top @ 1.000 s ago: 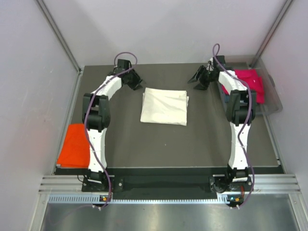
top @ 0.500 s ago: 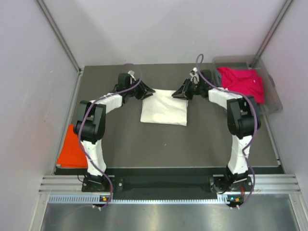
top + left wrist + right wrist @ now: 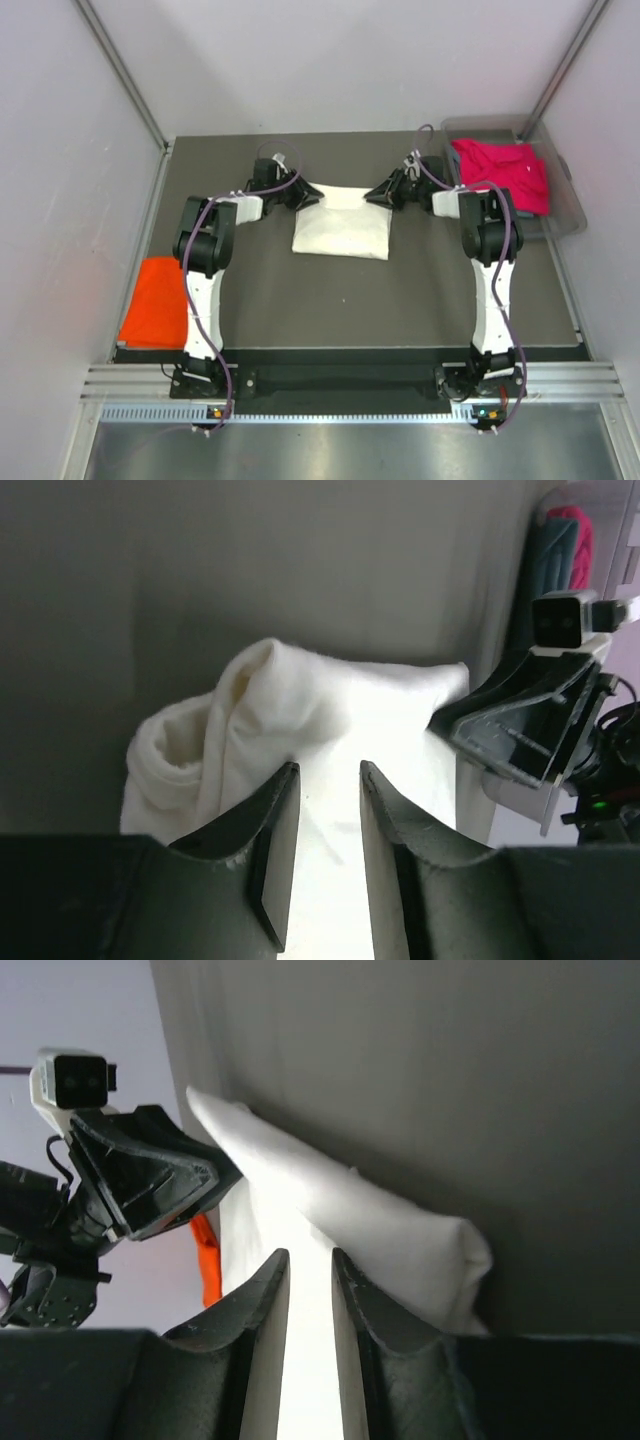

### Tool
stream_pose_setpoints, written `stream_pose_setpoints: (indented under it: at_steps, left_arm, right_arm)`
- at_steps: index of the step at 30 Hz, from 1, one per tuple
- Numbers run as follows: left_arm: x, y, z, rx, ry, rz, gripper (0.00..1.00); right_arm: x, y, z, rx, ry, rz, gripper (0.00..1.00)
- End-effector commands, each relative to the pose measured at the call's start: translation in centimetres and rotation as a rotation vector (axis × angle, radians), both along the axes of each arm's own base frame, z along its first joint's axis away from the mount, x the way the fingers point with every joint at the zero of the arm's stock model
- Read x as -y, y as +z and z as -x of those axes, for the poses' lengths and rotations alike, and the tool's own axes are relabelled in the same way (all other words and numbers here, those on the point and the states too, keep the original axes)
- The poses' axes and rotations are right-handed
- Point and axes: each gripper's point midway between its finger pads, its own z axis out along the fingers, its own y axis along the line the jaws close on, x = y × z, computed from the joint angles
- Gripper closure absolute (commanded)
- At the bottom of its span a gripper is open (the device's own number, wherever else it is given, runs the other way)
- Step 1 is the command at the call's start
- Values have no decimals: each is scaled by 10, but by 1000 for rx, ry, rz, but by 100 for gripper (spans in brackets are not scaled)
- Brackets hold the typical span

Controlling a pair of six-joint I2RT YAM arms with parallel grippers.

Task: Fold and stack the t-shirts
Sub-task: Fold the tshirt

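A folded cream-white t-shirt (image 3: 342, 225) lies in the middle of the dark table. My left gripper (image 3: 306, 196) is at its far left corner and my right gripper (image 3: 377, 193) at its far right corner, facing each other. In the left wrist view the left gripper (image 3: 328, 770) has white cloth (image 3: 330, 700) filling the narrow gap between its fingers, with the corner bunched up. The right gripper (image 3: 309, 1255) is part open at the far edge of the white cloth (image 3: 400, 1240). An orange t-shirt (image 3: 155, 300) lies at the table's near left edge.
A clear plastic bin (image 3: 570, 215) at the far right holds a magenta-pink t-shirt (image 3: 505, 170), with grey-blue cloth (image 3: 545, 565) beside it in the left wrist view. Grey walls enclose the table at the back and on both sides.
Both arms swung inward and came down onto the white t-shirt's far edge. The right jaws narrowed onto the cloth.
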Motion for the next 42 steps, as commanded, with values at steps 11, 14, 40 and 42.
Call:
stream_pose_setpoints:
  at_steps: [11,14,40,42]
  left_arm:
    - [8,72,-9,113,-94,52,57]
    - [5,55,-8,91,-65,56,57]
    - [-4,79,74,13,-121,123,61]
    - [1,62,86,-14,-126,148,66]
  right_arm:
    - [6,99,-24,157,-39,6,62]
    - [-17,94,-16,147,-56,-77,59]
    - [-12,97,85,48,195,41,48]
    - [-30,92,98,72,244,-19,59]
